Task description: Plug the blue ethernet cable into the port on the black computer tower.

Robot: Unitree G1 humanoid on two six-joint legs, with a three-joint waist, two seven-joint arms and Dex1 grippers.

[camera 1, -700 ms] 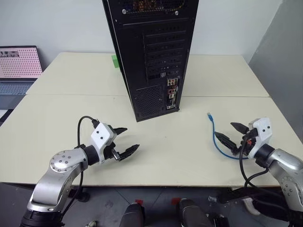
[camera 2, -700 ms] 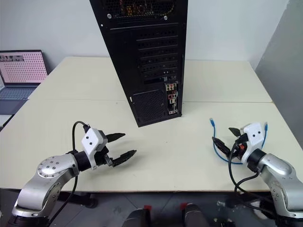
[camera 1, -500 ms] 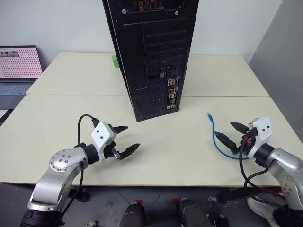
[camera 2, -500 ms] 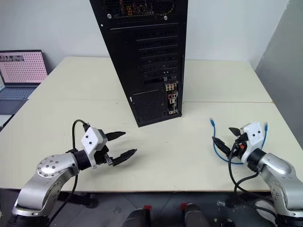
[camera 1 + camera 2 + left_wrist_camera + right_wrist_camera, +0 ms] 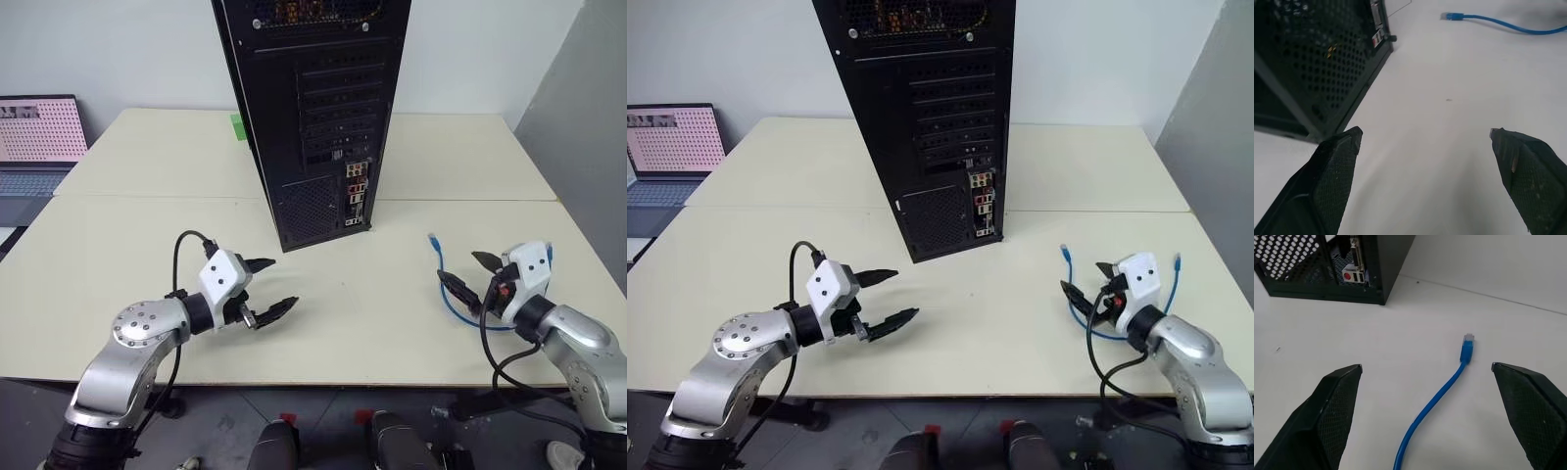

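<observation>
While the cable [image 5: 453,294] lies loose on the table [image 5: 392,323], nothing of the task is done: no plug is seated, nothing is lifted. Both hands are empty with jaws spread wide. Right hand [image 5: 468,279] hovers just over the cable's curved middle, its fingers [image 5: 1334,406] standing to either side of the cord in the right wrist view without touching it. Left hand [image 5: 266,291] hangs over bare table in front of the tower [image 5: 309,117], well apart from the cable.

Cable position: on the table's right part, to the right of the tower and apart from it. One plug [image 5: 1467,343] lies at the far end, pointing away from the robot and roughly toward the tower's side of the table; from it the cord runs back toward the robot, then bends right under the hand. A second blue end [image 5: 1177,260] shows beyond the right hand.

Remaining, by judgement: grasp near the plug, carry it to the connector cluster [image 5: 355,194] low on the tower's rear face, align it, press it in; the port itself is too small to single out
</observation>
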